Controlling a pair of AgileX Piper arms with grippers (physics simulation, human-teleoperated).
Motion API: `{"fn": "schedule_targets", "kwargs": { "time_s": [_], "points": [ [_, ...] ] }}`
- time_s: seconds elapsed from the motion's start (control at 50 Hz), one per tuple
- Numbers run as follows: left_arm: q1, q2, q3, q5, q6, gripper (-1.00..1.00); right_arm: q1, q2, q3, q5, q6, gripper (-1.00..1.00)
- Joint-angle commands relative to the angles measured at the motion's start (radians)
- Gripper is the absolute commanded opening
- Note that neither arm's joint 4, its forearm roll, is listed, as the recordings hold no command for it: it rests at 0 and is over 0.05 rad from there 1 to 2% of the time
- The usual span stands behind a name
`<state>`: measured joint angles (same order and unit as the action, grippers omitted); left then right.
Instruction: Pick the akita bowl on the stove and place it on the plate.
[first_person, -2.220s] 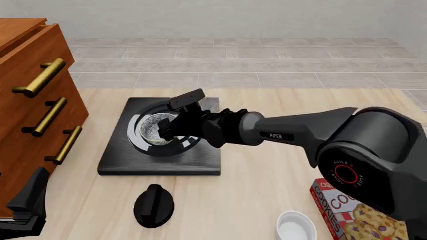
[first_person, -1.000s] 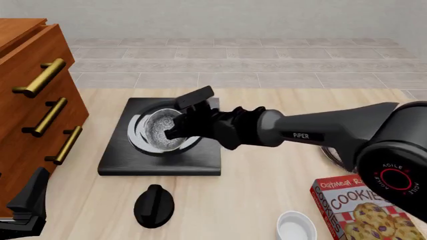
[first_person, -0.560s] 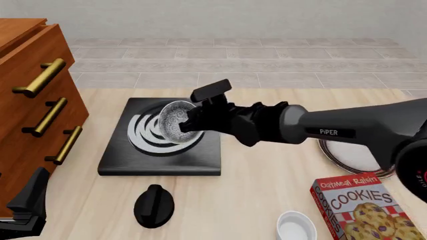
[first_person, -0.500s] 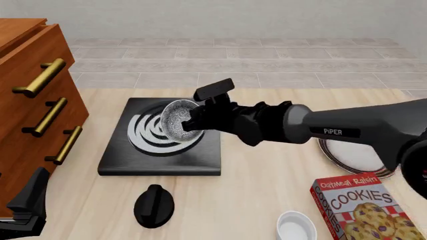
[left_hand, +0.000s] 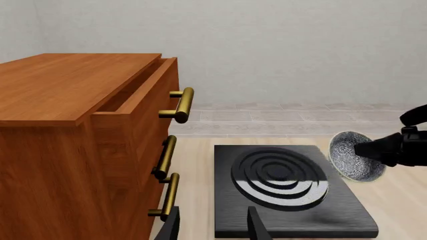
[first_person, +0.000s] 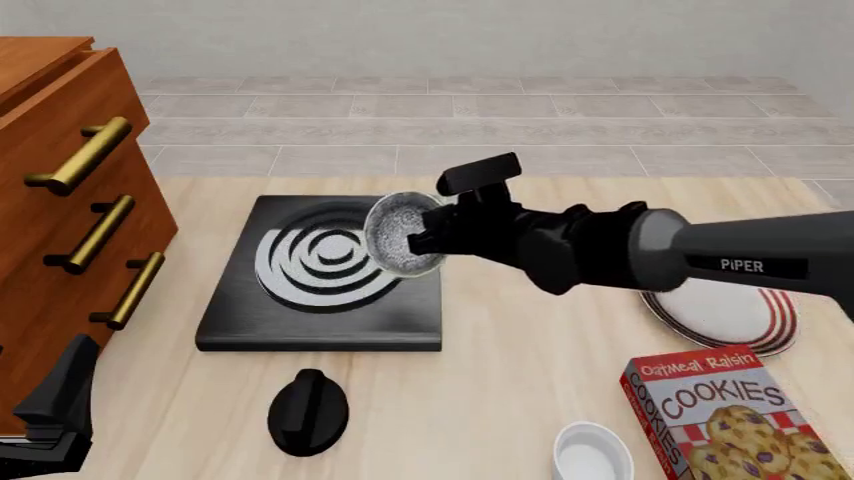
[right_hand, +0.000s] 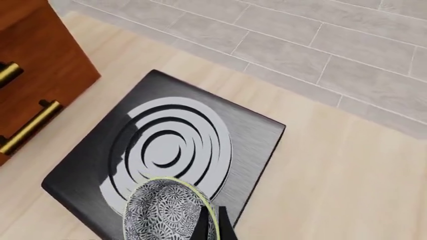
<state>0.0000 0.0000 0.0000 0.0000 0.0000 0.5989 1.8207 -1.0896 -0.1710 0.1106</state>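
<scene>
The akita bowl (first_person: 395, 232) hangs tilted on its side above the stove's right edge, speckled inside facing left. My right gripper (first_person: 422, 241) is shut on its rim. The stove (first_person: 280, 318), a black slab with silver rings, lies bare beneath. The plate (first_person: 731, 312), white with red stripes, sits at the right, partly behind the right arm. In the right wrist view the bowl (right_hand: 167, 211) sits at the fingertips (right_hand: 202, 224) over the stove (right_hand: 252, 131). The left wrist view shows the bowl (left_hand: 351, 156) beside the stove (left_hand: 297, 220). My left gripper (left_hand: 212, 227) stands open at the near left.
A wooden drawer cabinet (first_person: 60, 215) with brass handles stands at the left. A black knob (first_person: 307, 410) lies in front of the stove. A white ramekin (first_person: 594, 455) and a cookie box (first_person: 721, 420) sit at the near right.
The right gripper has lifted the bowl off the burner and carried it rightward to the stove's right edge, tilting it. The plate is now more uncovered. The left arm has not moved.
</scene>
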Motion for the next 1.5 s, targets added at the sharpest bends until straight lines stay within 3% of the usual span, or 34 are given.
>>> {"fn": "schedule_targets", "kwargs": {
  "time_s": [0.02, 0.84, 1.5],
  "points": [
    [0.000, 0.000, 0.000, 0.000, 0.000, 1.00, -0.040, -0.047, 0.044, -0.001, -0.001, -1.00],
    [0.000, 0.000, 0.000, 0.000, 0.000, 1.00, -0.185, -0.187, 0.201, -0.002, 0.007, -1.00],
    [0.000, 0.000, 0.000, 0.000, 0.000, 1.00, -0.328, -0.250, 0.263, 0.012, -0.038, -1.00]
  ]
}}
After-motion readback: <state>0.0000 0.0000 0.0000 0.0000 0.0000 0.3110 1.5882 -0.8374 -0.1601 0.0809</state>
